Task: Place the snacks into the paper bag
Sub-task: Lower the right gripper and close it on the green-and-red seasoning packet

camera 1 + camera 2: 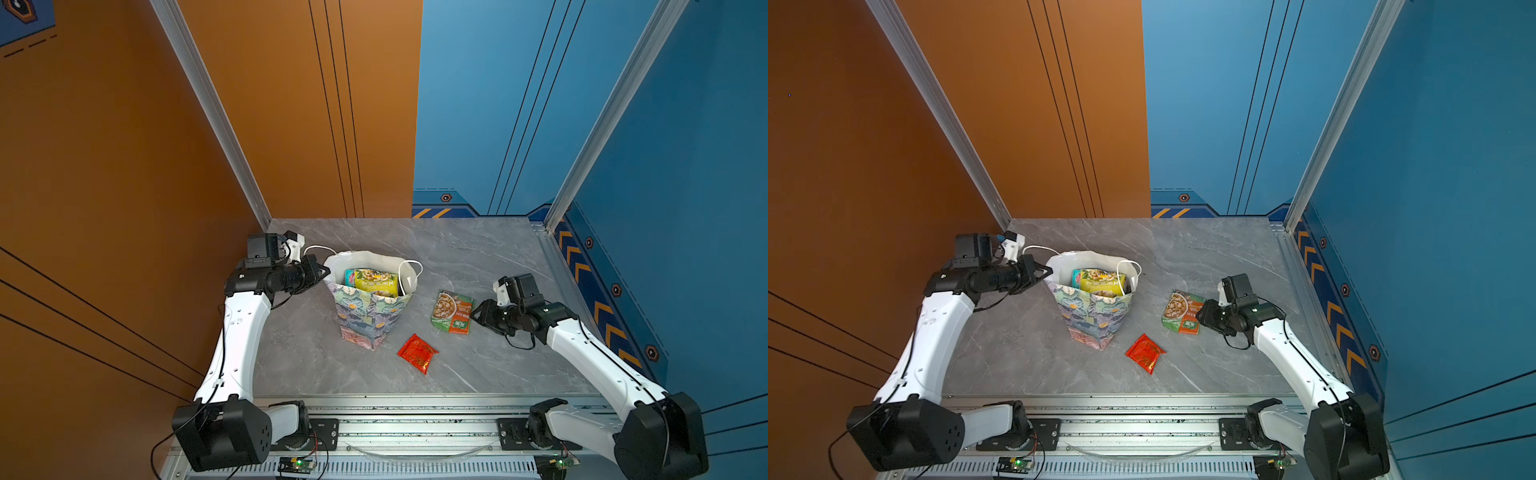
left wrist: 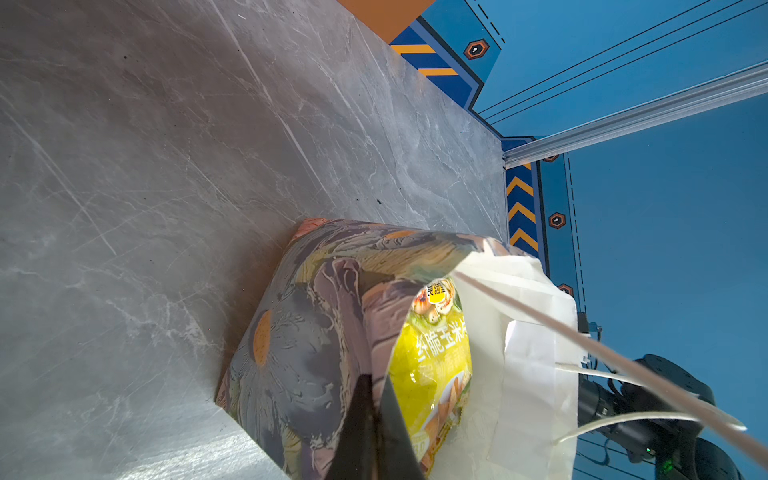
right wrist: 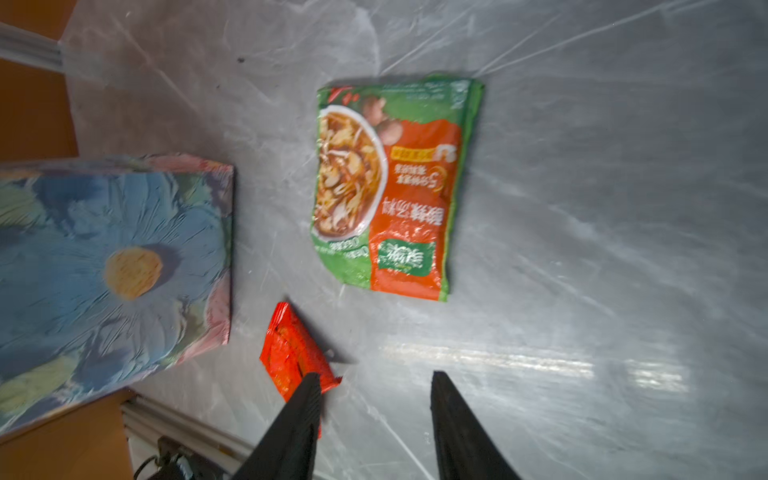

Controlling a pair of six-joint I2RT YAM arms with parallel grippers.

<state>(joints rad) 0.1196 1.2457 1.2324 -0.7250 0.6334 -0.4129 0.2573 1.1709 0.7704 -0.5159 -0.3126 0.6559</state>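
Note:
The floral paper bag [image 1: 370, 316] [image 1: 1096, 316] stands upright mid-table, mouth open. Inside it lie a yellow packet [image 1: 376, 282] [image 2: 432, 365] and a teal one [image 1: 350, 276]. My left gripper [image 1: 326, 272] [image 2: 374, 399] is shut on the bag's left rim, one finger outside the wall and one inside. A green-orange packet [image 1: 452, 311] [image 3: 390, 187] lies flat to the right of the bag. A small red packet [image 1: 417, 353] [image 3: 291, 353] lies nearer the front. My right gripper [image 1: 478, 313] [image 3: 374, 374] hovers at the green-orange packet's right edge, open, with nothing between its fingers.
The grey marble table [image 1: 478, 257] is walled by orange panels on the left and behind on the left half, and blue panels behind on the right half and on the right. Aluminium posts [image 1: 552, 216] stand at the back corners. A metal rail [image 1: 415, 415] runs along the front. White cord handles [image 1: 409, 270] hang at the bag's mouth.

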